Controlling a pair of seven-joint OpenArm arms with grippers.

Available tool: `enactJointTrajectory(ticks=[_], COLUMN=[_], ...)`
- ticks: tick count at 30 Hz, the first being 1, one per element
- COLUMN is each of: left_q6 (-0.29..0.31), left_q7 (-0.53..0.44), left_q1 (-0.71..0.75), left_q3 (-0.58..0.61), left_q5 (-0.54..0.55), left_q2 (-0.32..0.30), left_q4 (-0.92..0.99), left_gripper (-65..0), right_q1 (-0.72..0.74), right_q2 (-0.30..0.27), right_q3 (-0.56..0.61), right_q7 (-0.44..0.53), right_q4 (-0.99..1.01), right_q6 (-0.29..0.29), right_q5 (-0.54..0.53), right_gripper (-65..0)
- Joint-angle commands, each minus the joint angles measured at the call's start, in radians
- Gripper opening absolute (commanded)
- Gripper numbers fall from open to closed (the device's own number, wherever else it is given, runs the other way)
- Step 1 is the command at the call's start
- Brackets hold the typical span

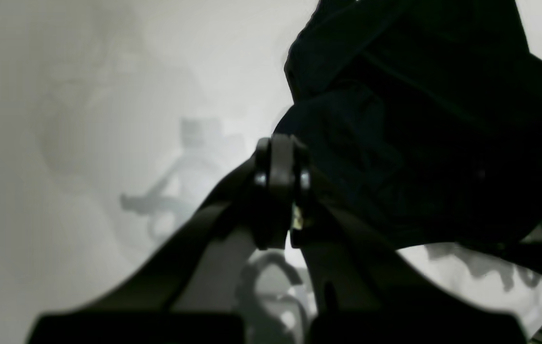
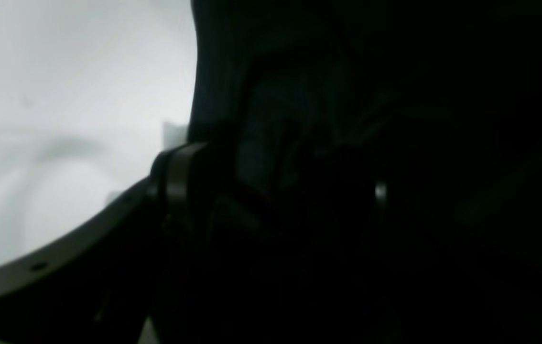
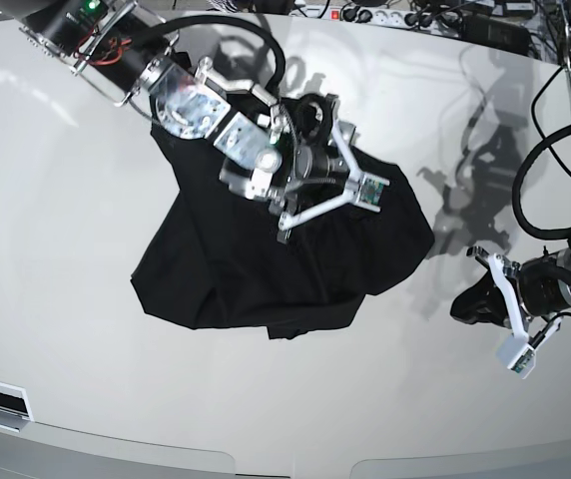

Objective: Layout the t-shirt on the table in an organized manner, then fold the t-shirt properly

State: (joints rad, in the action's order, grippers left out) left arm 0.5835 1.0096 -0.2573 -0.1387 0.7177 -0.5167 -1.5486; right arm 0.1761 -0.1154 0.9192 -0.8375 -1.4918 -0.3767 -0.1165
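A: Left wrist view?
B: The left gripper (image 1: 283,191) has its jaws clenched together, nothing visibly between them; the black t-shirt (image 1: 419,119) fills the upper right.
A: Right wrist view?
B: The right gripper (image 2: 271,191) has its jaws spread wide over dark cloth.
A: Base view?
B: Shirt crumpled mid-frame on the white tabletop (image 3: 56,200); the right arm reaches from the upper left, the left arm sits lower right.
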Motion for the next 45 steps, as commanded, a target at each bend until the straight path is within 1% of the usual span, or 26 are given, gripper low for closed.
enactJointTrajectory(ticks=[1, 3, 4, 7, 9, 10, 13, 14, 15, 16, 18, 19, 20, 23, 24, 26, 28, 30, 31, 33, 36, 37, 40, 43, 45], left_q6=[0.0, -0.001, -0.001, -0.001, -0.001, -0.001, -0.001, -0.001, -0.001, -0.001, -0.001, -0.001, -0.001, -0.001, -0.001, 0.0, 0.0, -0.001, -0.001, 0.0, 0.0, 0.0, 0.0, 0.001, 0.023], left_q7=[-0.029, -0.03, -0.03, -0.03, -0.03, -0.03, -0.03, -0.03, -0.03, -0.03, -0.03, -0.03, -0.03, -0.03, -0.031, -0.03, -0.03, -0.03, -0.03, -0.03, -0.03, -0.03, -0.029, -0.029, -0.03], left_q1=[-0.019, -0.017, -0.017, -0.017, -0.017, -0.017, -0.017, -0.017, -0.017, -0.017, -0.017, -0.016, -0.016, -0.017, -0.017, -0.017, -0.015, -0.01, -0.008, -0.002, 0.0, 0.0, 0.003, 0.026, 0.048], left_q3=[-0.006, -0.006, -0.006, -0.006, -0.006, -0.006, -0.006, -0.006, -0.006, -0.006, -0.006, -0.006, -0.006, -0.006, -0.006, -0.006, -0.006, -0.006, -0.006, -0.006, -0.006, -0.006, -0.005, -0.005, 0.007], left_q5=[0.015, 0.016, 0.015, 0.016, 0.015, 0.016, 0.025, 0.027, 0.027, 0.027, 0.027, 0.026, 0.026, 0.026, 0.026, 0.026, 0.026, 0.023, 0.023, 0.024, 0.028, 0.028, 0.035, 0.057, 0.09], left_q2=[-0.016, -0.016, -0.016, -0.016, -0.016, -0.016, -0.016, -0.016, -0.015, -0.016, -0.016, -0.016, -0.016, -0.019, -0.021, -0.021, -0.021, -0.021, -0.021, -0.021, -0.02, -0.02, -0.018, -0.018, -0.018], left_q4=[-0.014, -0.014, -0.014, -0.014, -0.014, -0.014, -0.014, -0.014, -0.014, -0.014, -0.014, -0.014, -0.014, -0.014, -0.014, -0.014, -0.014, -0.014, -0.014, -0.014, -0.014, -0.014, -0.013, -0.013, -0.013], left_gripper=[-65.0, -65.0, -65.0, -65.0, -65.0, -65.0, -65.0, -65.0, -65.0, -65.0, -65.0, -65.0, -65.0, -65.0, -65.0, -65.0, -65.0, -65.0, -65.0, -65.0, -65.0, -65.0, -65.0, -65.0, -65.0], right_q1=[0.001, -0.023, -0.033, -0.045, -0.043, -0.043, -0.043, -0.045, -0.046, -0.046, -0.044, -0.043, -0.043, -0.046, -0.047, -0.056, -0.076, -0.101, -0.119, -0.162, -0.228, -0.251, -0.32, -0.397, -0.441], right_q2=[0.01, 0.01, 0.01, 0.011, 0.016, 0.018, 0.021, 0.021, 0.021, 0.021, 0.021, 0.021, 0.021, 0.015, 0.003, -0.047, -0.122, -0.212, -0.256, -0.332, -0.42, -0.439, -0.479, -0.486, -0.486], right_q3=[0.002, 0.004, 0.004, 0.003, 0.003, 0.003, 0.003, 0.003, 0.003, 0.003, 0.003, 0.003, 0.003, 0.003, 0.003, 0.003, 0.003, 0.003, 0.003, -0.011, -0.064, -0.087, -0.167, -0.258, -0.305], right_q7=[0.018, 0.032, 0.043, 0.083, 0.085, 0.085, 0.086, 0.085, 0.081, 0.072, 0.046, 0.018, -0.014, -0.122, -0.158, -0.208, -0.24, -0.262, -0.267, -0.267, -0.275, -0.275, -0.275, -0.275, -0.275], right_q4=[-0.015, -0.008, 0.001, 0.062, 0.117, 0.143, 0.189, 0.194, 0.194, 0.194, 0.194, 0.193, 0.187, 0.139, 0.109, 0.024, -0.083, -0.199, -0.256, -0.364, -0.521, -0.568, -0.683, -0.746, -0.752], right_q6=[-0.001, 0.002, 0.016, 0.102, 0.155, 0.165, 0.168, 0.169, 0.172, 0.176, 0.166, 0.143, 0.122, 0.091, 0.088, 0.093, 0.124, 0.166, 0.181, 0.222, 0.289, 0.305, 0.324, 0.337, 0.336], right_q5=[-0.013, -0.009, 0.005, 0.083, 0.134, 0.146, 0.151, 0.151, 0.151, 0.151, 0.153, 0.158, 0.168, 0.19, 0.189, 0.188, 0.201, 0.213, 0.24, 0.341, 0.456, 0.475, 0.492, 0.491, 0.49], right_gripper=[-24.3, -24.3, -24.3, -24.3, -24.3, -24.3, -24.8, -26.5, -31.3, -39.0, -59.3, -65.0, -65.0, -65.0, -65.0, -65.0, -65.0, -65.0, -65.0, -65.0, -65.0, -65.0, -65.0, -65.0, -65.0])
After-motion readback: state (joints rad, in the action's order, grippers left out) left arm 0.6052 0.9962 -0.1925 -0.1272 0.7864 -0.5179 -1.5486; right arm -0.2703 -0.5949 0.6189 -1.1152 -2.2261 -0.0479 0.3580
